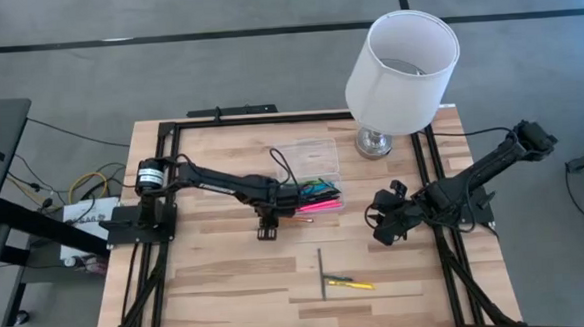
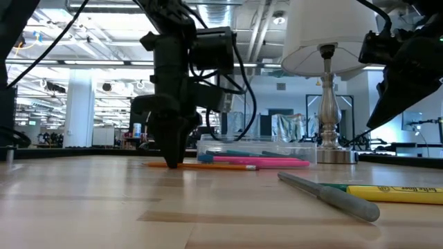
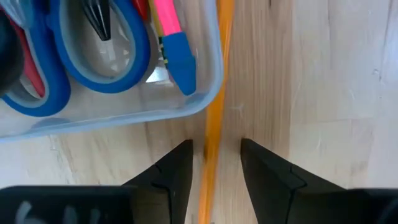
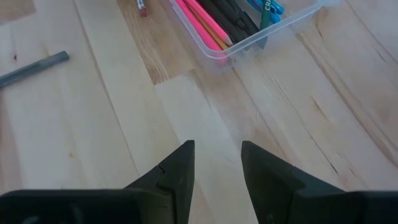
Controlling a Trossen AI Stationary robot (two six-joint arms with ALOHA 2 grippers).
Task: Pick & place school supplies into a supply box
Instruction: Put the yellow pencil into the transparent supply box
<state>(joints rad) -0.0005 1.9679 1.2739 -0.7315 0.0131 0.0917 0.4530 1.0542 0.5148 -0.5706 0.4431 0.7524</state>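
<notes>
Closest to the table's front edge, on the pale butcher-block table (image 1: 218, 278), a grey pencil (image 1: 321, 273) lies pointing front to back, and a yellow marker (image 1: 350, 283) lies just to the right of it, at an angle. From table height the yellow marker (image 2: 398, 194) carries dark print along its barrel, too small for me to read.

Further in, the left gripper (image 1: 267, 228) points straight down at the boards, just beside the front of the supply box (image 1: 308, 173). Its wrist camera shows the two dark fingers (image 3: 171, 177) standing apart on either side of an orange pencil (image 3: 214, 124) that lies flat on the wood along the box wall; whether they touch it I cannot tell. Inside the clear supply box (image 3: 124, 112) sit blue-handled scissors (image 3: 93, 68) and a pink pen with a blue cap (image 3: 174, 43).

The right gripper (image 1: 387, 225) hangs above the table's right side, well apart from the box, fingers (image 4: 174, 174) spread and holding nothing. Its view catches pink, black and blue pens (image 4: 217, 18) packed in the box, one with lettering I can't make out.

At the back stands a lamp with a white shade (image 1: 402, 70) on a chrome base. Beyond the table, grey floor, cables on the left, and a bright open workshop hall with ceiling pipes.
</notes>
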